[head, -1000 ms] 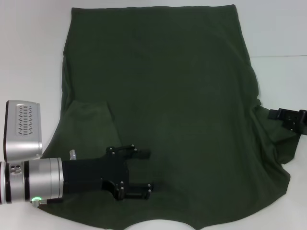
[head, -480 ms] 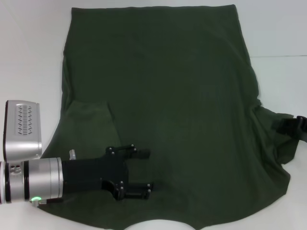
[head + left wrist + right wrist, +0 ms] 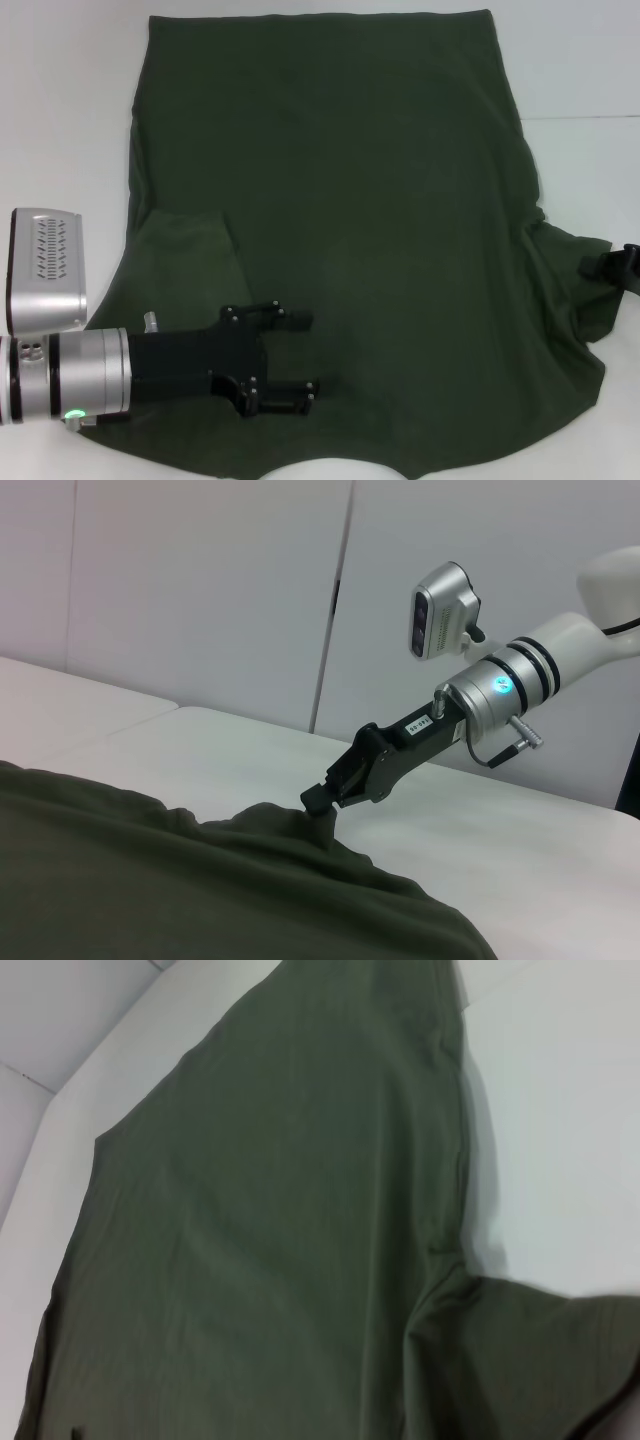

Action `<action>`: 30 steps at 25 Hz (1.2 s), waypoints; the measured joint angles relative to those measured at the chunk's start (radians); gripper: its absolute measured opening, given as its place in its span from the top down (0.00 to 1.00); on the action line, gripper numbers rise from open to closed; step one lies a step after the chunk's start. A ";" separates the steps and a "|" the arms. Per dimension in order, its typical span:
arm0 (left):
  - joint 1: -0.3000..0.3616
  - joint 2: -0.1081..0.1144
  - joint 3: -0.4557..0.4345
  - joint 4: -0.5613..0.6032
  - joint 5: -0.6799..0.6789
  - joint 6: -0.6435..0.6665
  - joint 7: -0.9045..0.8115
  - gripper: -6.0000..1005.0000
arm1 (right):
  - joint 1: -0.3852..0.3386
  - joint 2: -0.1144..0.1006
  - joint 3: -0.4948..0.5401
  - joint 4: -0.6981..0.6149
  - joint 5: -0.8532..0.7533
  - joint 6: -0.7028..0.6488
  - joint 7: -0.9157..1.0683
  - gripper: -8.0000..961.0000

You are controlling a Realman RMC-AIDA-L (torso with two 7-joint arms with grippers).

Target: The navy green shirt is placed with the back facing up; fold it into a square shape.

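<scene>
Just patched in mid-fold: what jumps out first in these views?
The navy green shirt dominates, spread back-up over most of the white table. The left claw sits open over the shirt's near left part, beside the folded-in left sleeve. At the right edge, the right claw is at the right sleeve, where the cloth bunches up around its tip.

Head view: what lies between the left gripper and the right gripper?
Only the navy green shirt: plain cloth spans from the left gripper to the right gripper at its edge.
</scene>
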 joint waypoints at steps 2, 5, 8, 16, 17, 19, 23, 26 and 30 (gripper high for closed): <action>0.000 0.000 0.000 0.000 0.000 0.000 -0.001 0.15 | 0.001 0.000 0.000 0.000 0.000 0.001 0.000 0.98; -0.001 0.000 0.000 -0.001 0.000 0.000 -0.002 0.15 | 0.001 0.001 0.006 -0.001 0.002 0.004 -0.003 0.98; -0.001 0.000 0.000 -0.001 0.000 0.000 -0.002 0.15 | 0.001 0.002 0.020 -0.001 0.006 0.014 -0.009 0.97; -0.002 0.000 0.000 -0.001 0.000 0.000 -0.002 0.15 | 0.006 -0.012 0.064 -0.002 0.007 0.020 -0.022 0.95; -0.002 0.000 0.000 -0.001 0.000 0.000 -0.002 0.15 | 0.008 -0.013 0.064 0.000 0.007 0.018 -0.022 0.94; -0.002 0.000 0.000 -0.001 0.000 0.000 -0.003 0.14 | 0.009 -0.014 0.061 -0.001 0.007 0.011 -0.021 0.94; -0.002 0.000 0.000 -0.001 0.000 0.000 -0.004 0.14 | 0.006 -0.032 0.058 -0.001 0.002 -0.023 0.005 0.93; -0.002 0.000 0.000 -0.001 0.000 0.000 -0.004 0.14 | -0.006 -0.050 0.057 0.002 0.001 -0.061 0.020 0.92; -0.002 0.000 -0.001 0.000 0.000 0.000 -0.009 0.14 | -0.028 -0.063 0.059 0.004 0.000 -0.087 0.050 0.91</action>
